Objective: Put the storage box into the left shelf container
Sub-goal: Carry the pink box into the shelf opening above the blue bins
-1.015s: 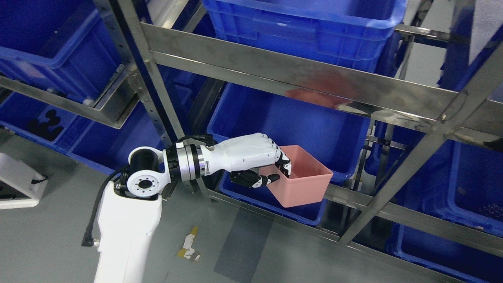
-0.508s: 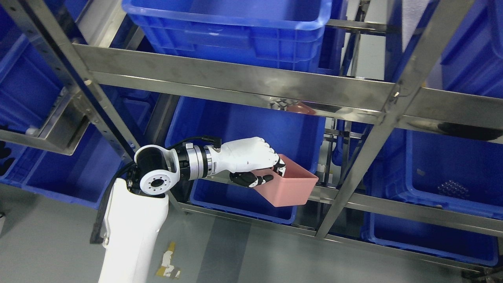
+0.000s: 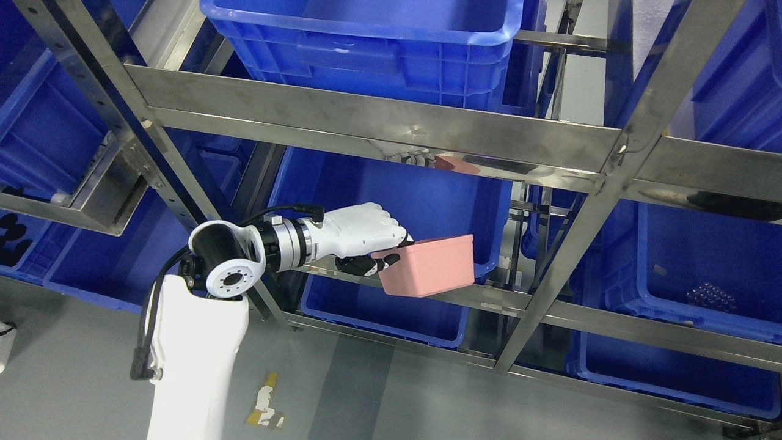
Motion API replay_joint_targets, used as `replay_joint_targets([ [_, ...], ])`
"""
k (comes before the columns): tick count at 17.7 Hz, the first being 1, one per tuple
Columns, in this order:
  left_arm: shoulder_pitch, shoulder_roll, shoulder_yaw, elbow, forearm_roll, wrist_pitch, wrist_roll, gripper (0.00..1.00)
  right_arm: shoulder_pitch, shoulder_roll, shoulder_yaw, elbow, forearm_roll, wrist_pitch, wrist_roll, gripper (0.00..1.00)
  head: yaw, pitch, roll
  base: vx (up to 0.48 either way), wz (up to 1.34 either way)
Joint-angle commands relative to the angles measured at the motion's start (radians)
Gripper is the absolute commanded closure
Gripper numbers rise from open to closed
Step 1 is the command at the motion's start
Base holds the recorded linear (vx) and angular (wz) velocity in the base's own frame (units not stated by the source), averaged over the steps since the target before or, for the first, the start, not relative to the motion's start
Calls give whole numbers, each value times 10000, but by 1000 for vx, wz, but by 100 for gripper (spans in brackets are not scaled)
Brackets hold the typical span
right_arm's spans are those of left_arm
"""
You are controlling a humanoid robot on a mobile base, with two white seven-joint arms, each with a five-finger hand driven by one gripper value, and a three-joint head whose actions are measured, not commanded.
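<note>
A: Item one, the left robot hand (image 3: 366, 235). State?

B: Fingers curled over the near rim of the pink storage box (image 3: 429, 266), thumb beneath. Gripping it. Right arm not in view.

A: Item two, the box. Location?

B: Held in the air at 3 o'clock of the wrist, in front of the middle shelf rail (image 3: 421, 293), tipped so its outer wall faces the camera.

A: Item three, the blue container (image 3: 391, 189)?

B: Behind the box, toward 12 o'clock, open and apparently vacant.

A: Progress?

B: Pickup done. Outstanding: carry over the rim, lower, release. Roughly halfway, by my estimate.
</note>
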Motion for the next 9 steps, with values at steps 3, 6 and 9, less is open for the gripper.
replay_joint_targets([
  [3, -805, 124, 1310, -226, -188, -34, -23, 97, 76, -175, 0, -175, -31, 3, 4, 0, 0, 0, 0, -3, 11],
  [6, -1144, 124, 1449, -210, -188, -80, -38, 97, 76, -175, 0, -175, -31, 3, 4, 0, 0, 0, 0, 0, 0],
  [9, -1022, 124, 1311, -12, -279, -110, -23, 97, 76, -175, 0, -175, -31, 3, 4, 0, 0, 0, 0, 0, 0],
])
